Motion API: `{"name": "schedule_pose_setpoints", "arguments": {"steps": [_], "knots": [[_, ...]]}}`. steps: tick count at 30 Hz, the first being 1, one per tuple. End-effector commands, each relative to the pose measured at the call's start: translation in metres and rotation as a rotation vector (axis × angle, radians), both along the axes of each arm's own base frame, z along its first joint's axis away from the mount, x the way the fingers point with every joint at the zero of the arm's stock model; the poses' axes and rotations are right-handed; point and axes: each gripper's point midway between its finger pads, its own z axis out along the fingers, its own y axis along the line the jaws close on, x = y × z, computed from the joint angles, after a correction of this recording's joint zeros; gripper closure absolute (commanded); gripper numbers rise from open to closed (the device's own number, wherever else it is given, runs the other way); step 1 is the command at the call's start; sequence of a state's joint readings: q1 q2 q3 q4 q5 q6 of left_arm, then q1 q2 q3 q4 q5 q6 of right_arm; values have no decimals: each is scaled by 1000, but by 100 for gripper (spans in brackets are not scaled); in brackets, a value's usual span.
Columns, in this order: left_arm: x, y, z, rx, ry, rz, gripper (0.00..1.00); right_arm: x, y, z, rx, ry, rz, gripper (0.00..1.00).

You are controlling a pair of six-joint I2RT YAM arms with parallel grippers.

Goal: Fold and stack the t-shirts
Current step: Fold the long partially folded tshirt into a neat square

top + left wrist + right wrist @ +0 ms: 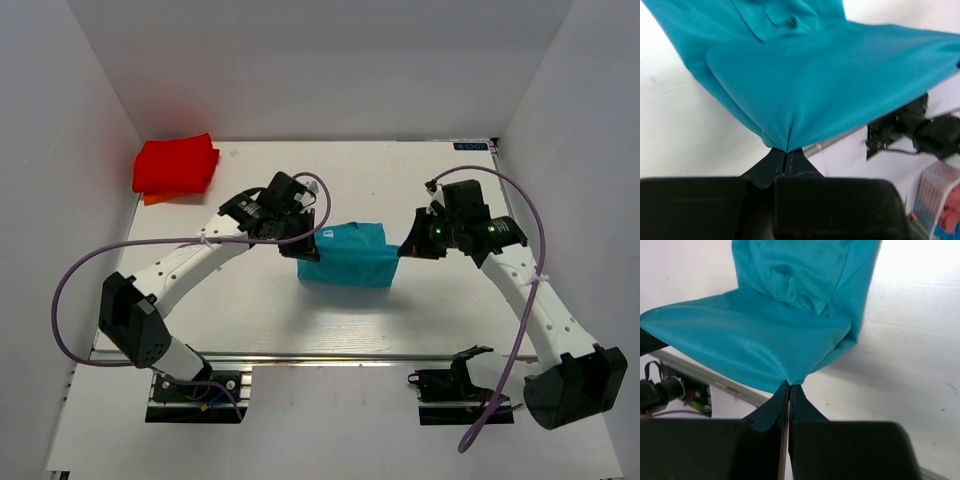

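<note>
The teal t-shirt [350, 255] hangs folded between my two grippers over the middle of the table, its far part resting on the surface. My left gripper [308, 248] is shut on its left corner; in the left wrist view the cloth [830, 75] bunches into the pinched tips of that gripper [786, 152]. My right gripper [408, 247] is shut on the right corner, and the right wrist view shows the fabric [770, 335] gathered at its tips [790, 387]. The red t-shirt [176, 166] lies folded at the far left corner of the table.
White walls enclose the table [250, 300] on the left, back and right. A metal rail [330, 357] runs along the near edge. A basket with cloth [940, 200] shows past the table edge in the left wrist view.
</note>
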State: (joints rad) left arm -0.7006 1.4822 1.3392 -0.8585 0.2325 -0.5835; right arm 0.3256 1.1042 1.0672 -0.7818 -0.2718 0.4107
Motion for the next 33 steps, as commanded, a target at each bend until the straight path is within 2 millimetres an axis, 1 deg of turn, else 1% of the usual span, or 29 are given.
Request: {"name": "schedule_pose_setpoints", "arguments": {"steps": [1, 2, 3, 4, 5, 6, 7, 8, 9, 11, 12, 13, 14, 15, 16, 17, 18, 19, 20, 21, 22, 23, 24, 25, 27, 28, 29, 30, 33], "knots": [[28, 11, 5, 82, -46, 90, 96, 29, -5, 10, -47, -45, -47, 100], [31, 11, 4, 97, -41, 106, 96, 35, -5, 19, -48, -65, -52, 100], [41, 10, 2, 120, -50, 122, 96, 42, -5, 10, -66, -36, -62, 100], [43, 10, -1, 135, -37, 140, 96, 48, -5, 10, -71, -39, -74, 100], [48, 8, 1, 139, -46, 147, 96, 53, -4, 17, -67, -54, -74, 100], [52, 13, -6, 158, -27, 172, 96, 60, -2, 7, -79, -25, -73, 100], [56, 13, -12, 169, -2, 193, 96, 70, -3, 12, -85, -49, -85, 100], [57, 13, -16, 177, 7, 192, 96, 74, -5, 13, -97, -55, -98, 100], [63, 16, -16, 179, 6, 217, 96, 83, -2, 5, -106, -32, -98, 100], [67, 19, -20, 182, 18, 240, 98, 89, -3, 2, -109, -20, -97, 100], [76, 25, -20, 196, 7, 267, 98, 98, 0, -4, -115, -2, -87, 100], [83, 26, -22, 185, 7, 293, 98, 99, 1, -6, -113, 3, -83, 100], [86, 27, -19, 187, -6, 300, 98, 107, 5, -11, -106, 15, -75, 100], [96, 29, -21, 182, -22, 305, 93, 109, 6, -13, -105, 19, -69, 100], [101, 32, -22, 186, -28, 305, 93, 113, 6, -16, -101, 25, -71, 100], [103, 29, -22, 183, -26, 291, 91, 117, 7, -14, -95, 26, -73, 100], [106, 32, -25, 195, -12, 300, 91, 122, 9, -23, -99, 47, -70, 100], [113, 33, -31, 207, -11, 295, 91, 124, 10, -24, -97, 52, -65, 100], [112, 34, -35, 224, 2, 285, 91, 129, 11, -22, -96, 41, -62, 100], [115, 37, -40, 232, 12, 293, 91, 134, 12, -33, -104, 65, -57, 100], [117, 36, -42, 238, 10, 282, 91, 139, 13, -31, -101, 53, -54, 100], [121, 36, -51, 240, 29, 285, 91, 142, 14, -41, -106, 74, -50, 100], [120, 34, -55, 237, 45, 277, 91, 145, 16, -43, -97, 76, -47, 100], [126, 35, -56, 232, 40, 287, 91, 149, 16, -44, -93, 76, -49, 100], [134, 34, -60, 223, 43, 293, 91, 154, 16, -56, -98, 103, -49, 100], [140, 34, -62, 214, 46, 300, 91, 158, 17, -54, -93, 96, -49, 100], [144, 34, -61, 198, 37, 292, 91, 161, 18, -61, -96, 108, -50, 100], [149, 30, -64, 188, 29, 280, 91, 162, 17, -65, -93, 118, -63, 100], [159, 30, -74, 177, 49, 286, 91, 169, 18, -71, -84, 105, -83, 100]]}}
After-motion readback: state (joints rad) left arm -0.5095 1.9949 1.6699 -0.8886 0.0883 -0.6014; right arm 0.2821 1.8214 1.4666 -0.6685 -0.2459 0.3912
